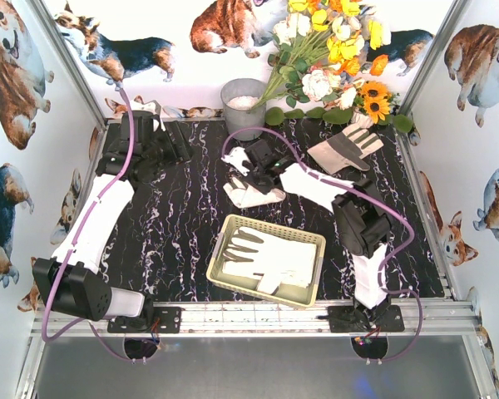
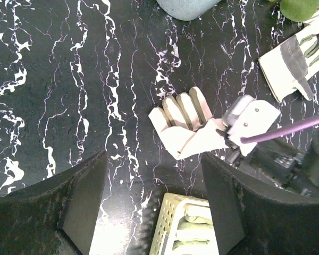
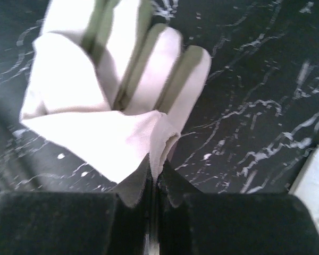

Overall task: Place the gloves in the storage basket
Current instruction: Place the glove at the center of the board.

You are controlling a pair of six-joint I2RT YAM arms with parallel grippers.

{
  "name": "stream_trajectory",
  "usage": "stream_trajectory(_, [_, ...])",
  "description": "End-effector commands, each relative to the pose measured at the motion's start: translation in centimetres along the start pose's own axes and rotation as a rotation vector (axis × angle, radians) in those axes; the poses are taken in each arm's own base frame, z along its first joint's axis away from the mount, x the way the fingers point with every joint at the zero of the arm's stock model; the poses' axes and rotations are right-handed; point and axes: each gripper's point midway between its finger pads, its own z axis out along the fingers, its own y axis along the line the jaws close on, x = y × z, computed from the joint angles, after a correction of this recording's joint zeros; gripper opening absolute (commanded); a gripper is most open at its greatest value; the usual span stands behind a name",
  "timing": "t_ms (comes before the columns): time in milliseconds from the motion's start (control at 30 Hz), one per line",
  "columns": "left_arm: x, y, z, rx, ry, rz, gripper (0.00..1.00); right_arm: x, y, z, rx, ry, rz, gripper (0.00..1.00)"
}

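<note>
The pale yellow storage basket (image 1: 309, 241) sits at front centre with a white glove (image 1: 270, 253) lying flat in it. My right gripper (image 1: 262, 179) is shut on the cuff of another white glove (image 1: 251, 194) just behind the basket. In the right wrist view the jaws (image 3: 157, 172) pinch the cuff and the glove (image 3: 117, 79) hangs forward with its olive-striped fingers spread. A third glove (image 1: 345, 148) lies at back right. My left gripper (image 1: 181, 143) is open and empty at back left. Its wrist view shows the held glove (image 2: 183, 119) and a basket corner (image 2: 167, 228) between its fingers (image 2: 82, 204).
A grey metal bucket (image 1: 244, 104) stands at the back centre. A bunch of artificial flowers (image 1: 337, 50) leans over the back right. Printed walls close in the black marble table (image 1: 183, 233) on three sides.
</note>
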Motion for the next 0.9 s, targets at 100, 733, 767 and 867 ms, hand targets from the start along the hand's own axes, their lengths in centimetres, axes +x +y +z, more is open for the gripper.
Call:
stream_trajectory(100, [-1.2, -0.3, -0.8, 0.010, -0.025, -0.046, 0.66, -1.7, -6.4, -0.6, 0.397, 0.019, 0.063, 0.00])
stream_trajectory(733, [0.2, -0.2, -0.3, 0.028, 0.014, -0.069, 0.66, -1.7, -3.6, -0.3, 0.209, -0.043, 0.066, 0.00])
stream_trajectory(767, [0.4, -0.2, -0.2, 0.030, 0.018, -0.071, 0.66, -1.5, -2.9, -0.2, 0.181, -0.041, 0.070, 0.01])
stream_trajectory(867, [0.9, -0.1, -0.1, 0.031, 0.031, -0.083, 0.66, -1.3, -1.4, -0.4, 0.126, -0.056, 0.096, 0.12])
